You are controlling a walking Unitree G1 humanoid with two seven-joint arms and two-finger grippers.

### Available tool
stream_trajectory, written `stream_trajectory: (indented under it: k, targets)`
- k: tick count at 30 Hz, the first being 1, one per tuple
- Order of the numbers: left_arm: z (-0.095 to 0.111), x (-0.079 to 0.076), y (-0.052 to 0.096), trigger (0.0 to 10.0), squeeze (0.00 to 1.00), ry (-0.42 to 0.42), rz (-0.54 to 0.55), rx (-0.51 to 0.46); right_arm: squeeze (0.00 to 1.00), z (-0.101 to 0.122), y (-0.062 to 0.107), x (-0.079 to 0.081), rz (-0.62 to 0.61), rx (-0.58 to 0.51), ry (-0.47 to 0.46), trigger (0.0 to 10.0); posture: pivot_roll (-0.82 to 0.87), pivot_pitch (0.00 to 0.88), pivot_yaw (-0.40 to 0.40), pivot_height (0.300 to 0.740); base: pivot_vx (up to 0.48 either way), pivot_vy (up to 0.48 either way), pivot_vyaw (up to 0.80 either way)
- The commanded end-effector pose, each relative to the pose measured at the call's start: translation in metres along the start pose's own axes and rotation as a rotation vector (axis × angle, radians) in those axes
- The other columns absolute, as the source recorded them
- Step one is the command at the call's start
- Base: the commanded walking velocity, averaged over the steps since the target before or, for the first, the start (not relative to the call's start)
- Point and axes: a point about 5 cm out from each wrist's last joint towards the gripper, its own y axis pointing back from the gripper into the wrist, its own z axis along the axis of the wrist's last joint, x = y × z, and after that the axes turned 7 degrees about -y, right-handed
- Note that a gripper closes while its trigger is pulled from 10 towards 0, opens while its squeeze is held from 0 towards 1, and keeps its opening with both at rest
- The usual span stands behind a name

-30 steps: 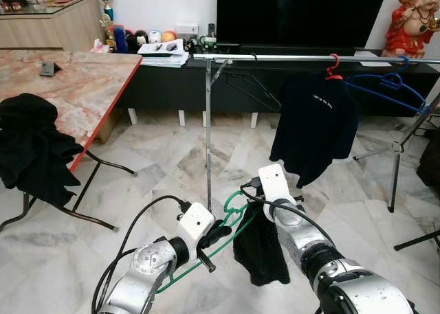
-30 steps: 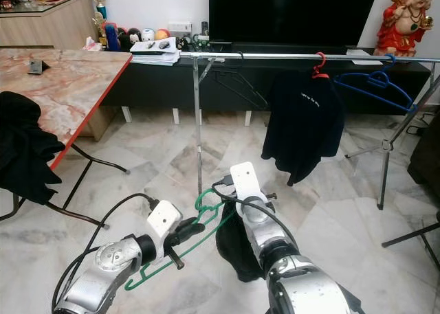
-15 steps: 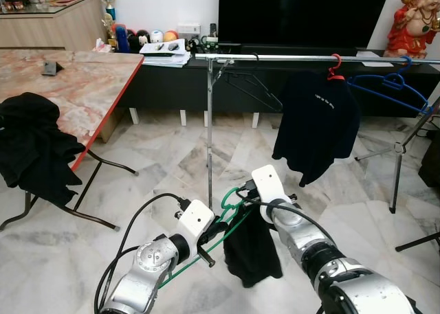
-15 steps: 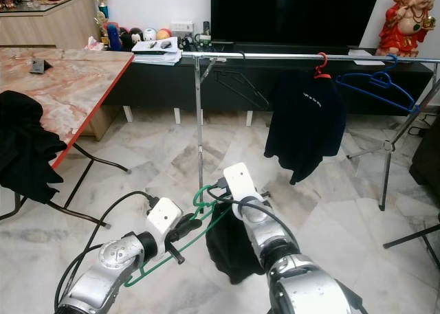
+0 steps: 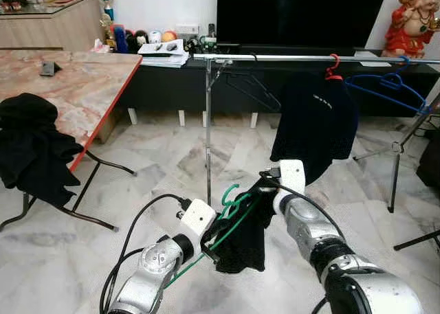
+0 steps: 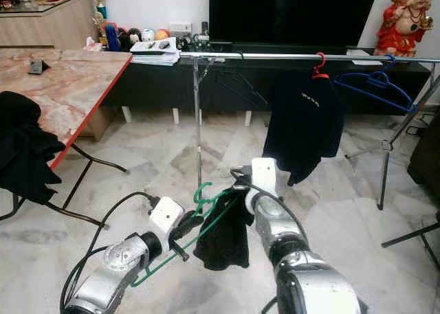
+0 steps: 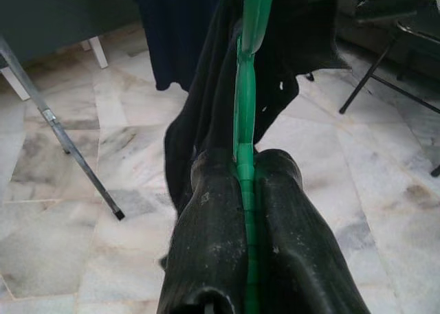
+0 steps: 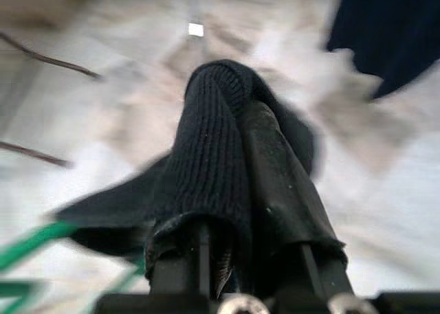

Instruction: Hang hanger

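I've got the left gripper (image 7: 244,183) clamped on the thin green plastic hanger (image 5: 237,218) — low before the silver metal rail (image 5: 302,57) — right gripper (image 8: 237,156) pinching the black knitted garment (image 5: 247,231) draped there.

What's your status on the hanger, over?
Left gripper shut on green hanger. Right gripper shut on black garment draped on it. Rail ahead, not yet reached; rack pole between.

Rail (image 5: 275,57) holds an empty black hanger between its upright post (image 5: 208,128) and the hung black shirt (image 5: 313,125). Marble floor (image 5: 158,163) ahead lies open. Table (image 5: 69,87) bounds the left; a blue hanger (image 5: 388,88) occupies the rail's right end.
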Motion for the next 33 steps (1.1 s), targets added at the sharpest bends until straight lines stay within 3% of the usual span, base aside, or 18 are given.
stream_trajectory:
  k: [1,4,6,10,12,13,15,23,24,25,26,30,31,33]
  targets:
    - [0.007,0.005,-0.002,10.0,0.00,0.008,0.028,-0.040,0.00,0.011,-0.001,0.009,0.073,-0.062,-0.051,10.0,0.08,0.000,-0.064,0.740,0.000,0.000,0.00]
    - [0.007,0.006,-0.002,10.0,0.00,0.009,0.031,-0.044,0.00,0.012,0.000,0.012,0.108,-0.082,-0.108,10.0,0.08,0.000,-0.064,0.740,0.000,0.000,0.00]
    - [0.008,0.008,-0.002,10.0,0.00,0.019,0.055,-0.054,0.00,0.012,0.000,0.008,0.105,-0.097,-0.194,10.0,0.08,0.000,-0.062,0.740,0.000,0.000,0.00]
    - [0.008,0.009,-0.002,10.0,0.00,0.030,0.069,-0.061,0.00,0.011,0.001,0.005,0.101,-0.097,-0.235,10.0,0.08,0.000,-0.062,0.740,0.000,0.000,0.00]
    - [0.009,0.009,-0.002,10.0,0.00,0.047,0.060,-0.071,0.00,0.010,0.002,0.016,0.233,-0.097,-0.307,10.0,0.07,0.000,-0.056,0.740,0.000,0.000,0.00]
    - [0.009,0.009,-0.002,10.0,0.00,0.047,0.060,-0.071,0.00,0.010,0.002,0.016,0.233,-0.097,-0.307,10.0,0.07,0.000,-0.056,0.740,0.000,0.000,0.00]
    - [0.012,0.006,-0.004,10.0,0.00,0.074,0.043,-0.091,0.00,0.004,0.004,0.029,0.370,-0.075,-0.138,10.0,0.07,0.000,-0.055,0.740,0.000,0.000,0.00]
    - [0.016,0.004,-0.004,10.0,0.00,0.116,0.032,-0.122,0.00,0.002,0.010,0.029,0.488,-0.070,0.090,10.0,0.07,0.001,-0.054,0.740,0.000,0.000,0.00]
    - [0.016,0.005,-0.003,10.0,0.00,0.117,0.033,-0.124,0.00,0.006,0.010,0.024,0.469,-0.082,0.124,10.0,0.07,0.001,-0.055,0.740,0.000,0.000,0.00]
    - [0.017,0.006,-0.003,10.0,0.00,0.121,0.036,-0.128,0.00,0.018,0.009,0.008,0.346,-0.119,0.139,10.0,0.07,0.002,-0.057,0.740,0.000,0.000,0.00]
    - [0.017,0.006,-0.003,10.0,0.00,0.121,0.036,-0.128,0.00,0.018,0.009,0.008,0.346,-0.119,0.139,10.0,0.07,0.002,-0.057,0.740,0.000,0.000,0.00]
    - [0.016,0.007,-0.002,10.0,0.00,0.137,0.037,-0.134,0.00,0.036,0.011,-0.040,-0.053,-0.161,0.107,10.0,0.07,0.003,-0.057,0.740,0.000,0.000,0.00]
    - [0.016,0.007,-0.002,10.0,0.00,0.137,0.037,-0.134,0.00,0.036,0.011,-0.040,-0.053,-0.161,0.107,10.0,0.07,0.003,-0.057,0.740,0.000,0.000,0.00]
    - [0.016,0.006,-0.001,10.0,0.00,0.140,0.028,-0.135,0.00,0.041,0.015,-0.060,-0.189,-0.165,0.125,10.0,0.08,0.004,-0.056,0.740,0.000,0.000,0.00]
